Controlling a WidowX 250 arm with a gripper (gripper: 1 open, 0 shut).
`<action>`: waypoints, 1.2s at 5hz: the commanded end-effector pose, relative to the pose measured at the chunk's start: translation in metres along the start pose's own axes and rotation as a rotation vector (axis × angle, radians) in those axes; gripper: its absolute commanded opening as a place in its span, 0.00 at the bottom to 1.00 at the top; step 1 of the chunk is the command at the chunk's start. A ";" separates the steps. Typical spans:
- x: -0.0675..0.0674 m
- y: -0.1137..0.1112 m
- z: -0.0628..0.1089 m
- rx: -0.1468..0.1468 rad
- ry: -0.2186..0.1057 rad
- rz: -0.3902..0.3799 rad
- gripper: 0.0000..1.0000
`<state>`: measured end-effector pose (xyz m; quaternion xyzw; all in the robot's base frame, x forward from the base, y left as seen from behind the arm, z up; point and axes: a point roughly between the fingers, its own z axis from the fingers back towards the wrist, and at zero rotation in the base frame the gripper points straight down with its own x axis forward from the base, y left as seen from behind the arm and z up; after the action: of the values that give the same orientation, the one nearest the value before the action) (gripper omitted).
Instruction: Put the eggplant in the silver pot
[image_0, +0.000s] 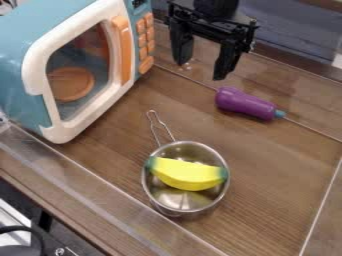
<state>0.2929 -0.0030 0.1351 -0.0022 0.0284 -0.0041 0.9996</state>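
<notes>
The purple eggplant (249, 103) lies on its side on the wooden table (294, 170) at the right, its teal cap pointing right. The silver pot (186, 178) stands near the front centre, its wire handle reaching back-left, and a yellow banana-like toy (187, 173) lies inside it. My black gripper (201, 55) hangs at the back centre, pointing down, its fingers spread open with nothing between them. It is behind and left of the eggplant, apart from it.
A teal-and-white toy microwave (74, 60) with an orange button panel fills the back left. The table's front edge (80, 225) runs diagonally at the lower left. A raised rim (325, 195) borders the right side.
</notes>
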 end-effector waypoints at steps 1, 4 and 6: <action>0.002 -0.018 -0.029 0.002 0.063 -0.157 1.00; 0.056 -0.022 -0.050 0.093 0.002 -0.572 1.00; 0.083 -0.047 -0.046 0.148 -0.008 -0.661 1.00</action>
<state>0.3649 -0.0479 0.0649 0.0549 0.0534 -0.3285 0.9414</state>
